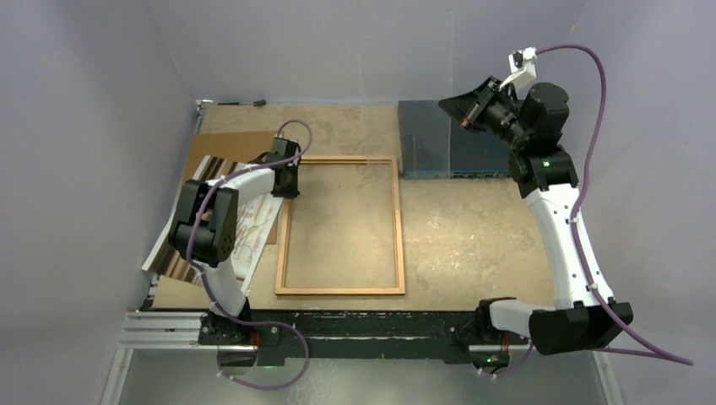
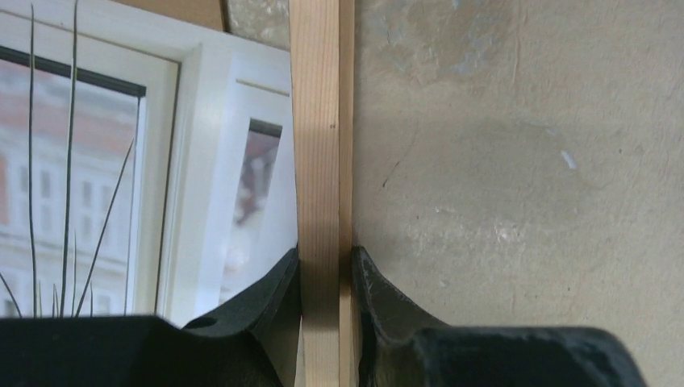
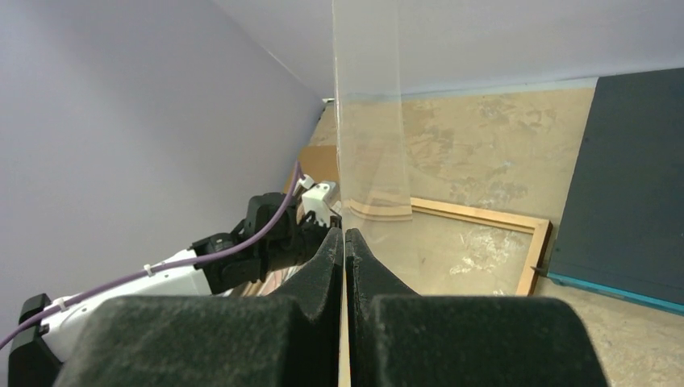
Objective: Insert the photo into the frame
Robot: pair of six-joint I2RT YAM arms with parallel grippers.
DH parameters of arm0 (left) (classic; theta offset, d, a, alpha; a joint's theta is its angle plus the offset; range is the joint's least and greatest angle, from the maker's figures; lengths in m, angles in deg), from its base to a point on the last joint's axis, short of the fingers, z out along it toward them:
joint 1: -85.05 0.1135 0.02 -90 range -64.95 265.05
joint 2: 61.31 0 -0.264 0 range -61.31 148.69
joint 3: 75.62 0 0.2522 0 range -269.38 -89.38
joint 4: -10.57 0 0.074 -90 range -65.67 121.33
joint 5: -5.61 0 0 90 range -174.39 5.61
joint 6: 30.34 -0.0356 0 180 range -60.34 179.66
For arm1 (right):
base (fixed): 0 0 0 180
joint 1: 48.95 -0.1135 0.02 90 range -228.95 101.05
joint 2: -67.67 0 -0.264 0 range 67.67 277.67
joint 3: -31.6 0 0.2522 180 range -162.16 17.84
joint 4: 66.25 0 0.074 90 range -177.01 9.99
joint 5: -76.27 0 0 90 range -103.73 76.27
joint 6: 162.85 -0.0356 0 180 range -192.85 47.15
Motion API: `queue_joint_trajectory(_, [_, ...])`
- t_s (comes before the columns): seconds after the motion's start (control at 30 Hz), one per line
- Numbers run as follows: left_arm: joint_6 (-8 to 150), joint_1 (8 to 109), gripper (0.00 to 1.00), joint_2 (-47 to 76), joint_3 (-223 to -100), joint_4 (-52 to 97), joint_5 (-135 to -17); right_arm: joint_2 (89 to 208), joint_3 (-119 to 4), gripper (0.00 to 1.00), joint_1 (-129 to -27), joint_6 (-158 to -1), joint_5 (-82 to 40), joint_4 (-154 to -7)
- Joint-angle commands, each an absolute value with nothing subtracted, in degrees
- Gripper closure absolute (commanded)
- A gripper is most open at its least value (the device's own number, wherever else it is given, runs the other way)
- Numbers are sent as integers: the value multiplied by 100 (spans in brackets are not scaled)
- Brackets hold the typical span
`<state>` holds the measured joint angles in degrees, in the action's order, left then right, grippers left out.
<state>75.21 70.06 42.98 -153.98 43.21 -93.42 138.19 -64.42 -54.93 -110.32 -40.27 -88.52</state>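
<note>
One print awaits placing: the photo (image 1: 255, 226) lies picture-side up on the table (image 1: 473, 236), just left of the frame (image 1: 338, 290). Its right edge reaches the frame's left rail and its far end appears to overlap a brown backing board (image 1: 228, 143), while the left arm crosses above it. As thin paper it should be light, limp and easily creased, and lying flat it offers little to pinch. A free edge or corner looks the likeliest hold, taken shallowly to spare the printed face. The frame lies flat at mid-table, its wooden rails stiff and narrow. The left gripper (image 2: 327, 270) is closed on the left rail near the far corner, one finger on each side of the wood. Inside the rails only bare tabletop shows, so the frame holds neither photo nor board. Its clear pane (image 3: 371, 121) appears to be out: the right gripper (image 3: 345, 242), raised over the table's far right, is clamped on the edge of that transparent sheet, which is probably rigid, slippery and fragile. A dark blue flat box (image 1: 447, 139) sits beyond the frame's far right corner; what it contains cannot be told.
</note>
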Motion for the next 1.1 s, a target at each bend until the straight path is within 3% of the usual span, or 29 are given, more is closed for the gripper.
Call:
queue_joint_trajectory(0.0, [7893, 6978, 96, 4467, -15532, 4021, -9161, 13693, -6672, 100, -5475, -10976, -4139, -8704])
queue_joint_trajectory(0.3, [8135, 7171, 94, 4693, -15705, 3948, -8972, 13815, -6465, 100, -5476, -11155, -4321, -8374])
queue_joint_trajectory(0.37, [8141, 7185, 87, 4604, -15680, 4038, -8827, 13853, -6447, 100, -5477, -11186, -4252, -8288])
queue_joint_trajectory(0.47, [8109, 7225, 67, 4306, -15644, 4090, -8519, 13901, -6385, 100, -5480, -11176, -4372, -8214])
queue_joint_trajectory(0.63, [7689, 7306, 47, 3897, -15887, 4453, -8021, 13881, -6228, 100, -5611, -11259, -4464, -8155])
queue_joint_trajectory(0.7, [7458, 7388, 44, 3704, -16024, 4574, -8022, 13884, -6200, 100, -5784, -11265, -4395, -8189])
queue_joint_trajectory(0.73, [7339, 7451, 37, 3621, -16127, 4653, -8010, 13885, -6186, 100, -5900, -11284, -4361, -8183])
queue_joint_trajectory(1.07, [6759, 9331, 29, 2913, -16816, 5024, -7040, 13917, -6272, 100, -7140, -12083, -4638, -7722])
